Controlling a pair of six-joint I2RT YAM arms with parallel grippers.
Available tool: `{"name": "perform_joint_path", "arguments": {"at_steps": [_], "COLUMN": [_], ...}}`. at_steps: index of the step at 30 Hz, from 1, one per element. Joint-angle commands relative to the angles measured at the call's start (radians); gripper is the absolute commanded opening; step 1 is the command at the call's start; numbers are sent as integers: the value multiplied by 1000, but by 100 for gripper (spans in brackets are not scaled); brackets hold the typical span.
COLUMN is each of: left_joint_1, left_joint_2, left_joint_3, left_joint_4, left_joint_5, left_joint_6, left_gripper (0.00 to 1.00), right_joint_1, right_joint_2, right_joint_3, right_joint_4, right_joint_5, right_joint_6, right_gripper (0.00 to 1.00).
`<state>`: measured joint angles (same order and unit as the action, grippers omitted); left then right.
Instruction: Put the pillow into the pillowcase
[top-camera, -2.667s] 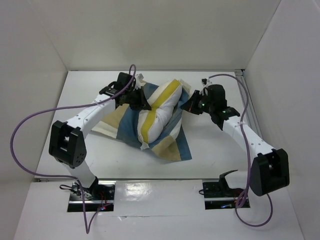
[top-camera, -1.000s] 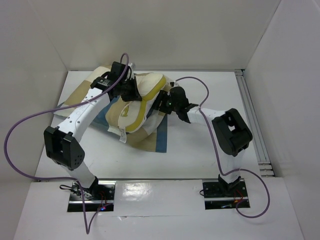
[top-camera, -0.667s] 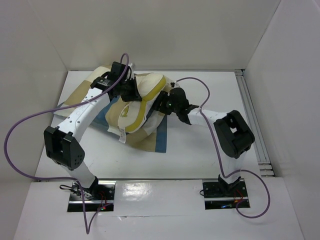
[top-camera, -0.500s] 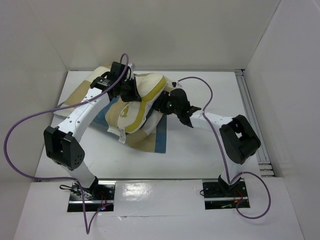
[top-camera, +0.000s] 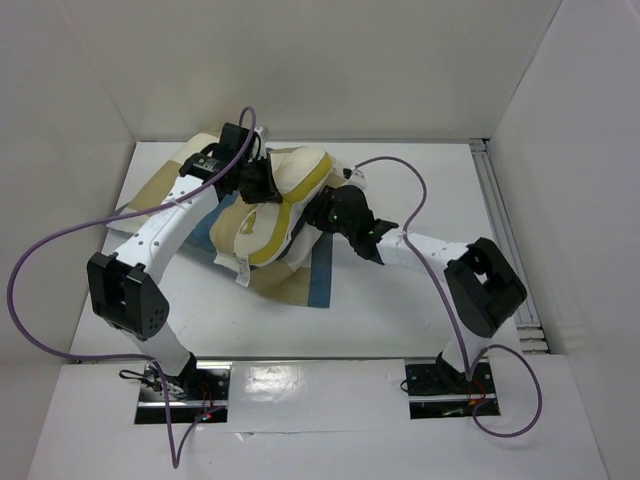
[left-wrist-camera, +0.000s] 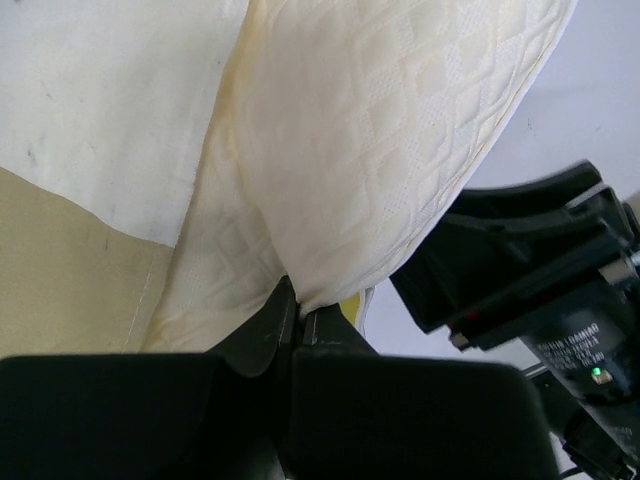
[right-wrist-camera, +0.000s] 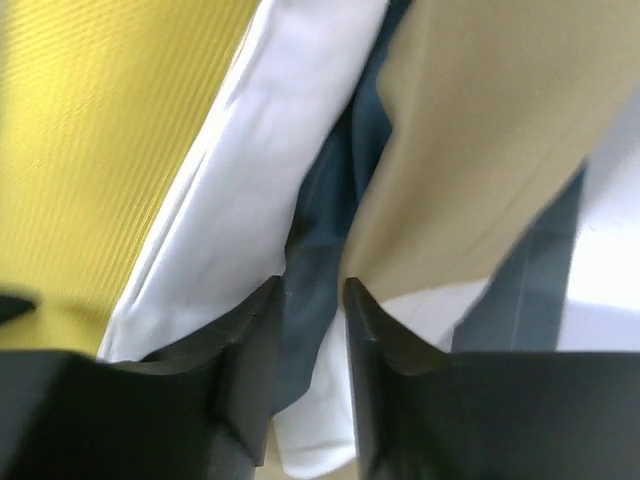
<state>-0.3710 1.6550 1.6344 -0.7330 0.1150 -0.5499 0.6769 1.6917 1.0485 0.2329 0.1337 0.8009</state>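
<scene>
Well back on the white surface (top-camera: 420, 180), the puffy cream quilted pillow (top-camera: 300, 168) with yellow piping lies bunched on the thin blue-tan checked pillowcase (top-camera: 308, 282). Jaws of the left gripper (left-wrist-camera: 297, 312) pinch a quilted fold; those of the right gripper (right-wrist-camera: 312, 320) are still closing on blue pillowcase cloth.

1. Our right gripper (right-wrist-camera: 312, 300) fills the bottom of the frame, its two black fingers (right-wrist-camera: 255, 350) drawn close, with only a narrow gap between them.
2. In that gap we see a dark blue fold of the pillowcase (right-wrist-camera: 325, 235), not yet pinched at the tips and running up and away from them.
3. Right of the fingers, the same cover spreads out in a broad tan panel, with a blue edge below it.
4. Just left of the fold lies a strip of white cloth (right-wrist-camera: 265, 170); we cannot tell which item it belongs to.
5. Farther left, a ribbed yellow band of the pillow (right-wrist-camera: 90, 130) fills the upper corner.
</scene>
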Motion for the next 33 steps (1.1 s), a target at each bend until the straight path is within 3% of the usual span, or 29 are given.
{"name": "perform_joint_path", "arguments": {"at_steps": [1,3,7,10,16,33], "left_joint_1": [14,14,14,14,14,14], "left_joint_2": [-47,-47,-47,-47,-57,-66], "left_joint_3": [45,45,45,45,45,45], "left_joint_4": [37,37,37,37,37,27], "left_joint_5": [8,8,8,8,17,17], "left_joint_6": [5,5,5,5,5,5], "left_gripper": [0,0,0,0,0,0], "right_joint_1": [30,68,89,89,20,-57], "right_joint_2": [-134,-190,-201,-115,-4,167], "right_joint_3": [-50,-94,-105,-55,1,11], "right_joint_4": [0,-14,-4,-26,31,289], "right_joint_5": [187,276,304,245,101,-131], "right_joint_6": [17,29,55,46,90,166], "right_gripper": [37,30,27,34,64,66]}}
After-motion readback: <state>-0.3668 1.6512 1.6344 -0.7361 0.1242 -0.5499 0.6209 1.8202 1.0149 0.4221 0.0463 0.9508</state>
